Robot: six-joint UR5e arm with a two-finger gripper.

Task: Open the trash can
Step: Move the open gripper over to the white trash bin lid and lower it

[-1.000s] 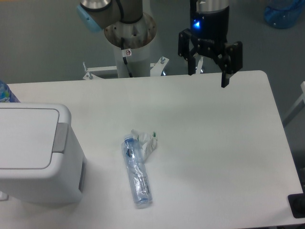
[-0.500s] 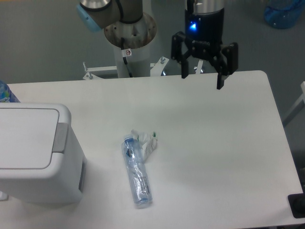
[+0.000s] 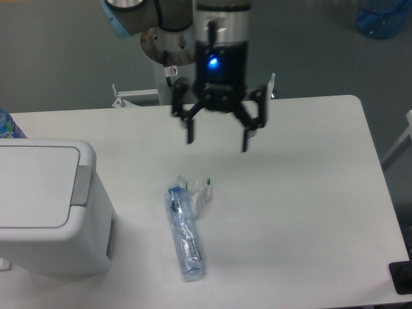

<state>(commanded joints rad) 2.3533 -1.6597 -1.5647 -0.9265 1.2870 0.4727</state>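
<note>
The trash can, a boxy white bin with rounded corners, flat lid shut and grey push bar on its edge, sat at the tabletop's near-left corner. The pincer hung well apart from it, jaws spread wide, holding nothing.

It looked like a robotics lab: a robot arm was bolted on a pedestal behind a plain white table, over grey floor.
</note>
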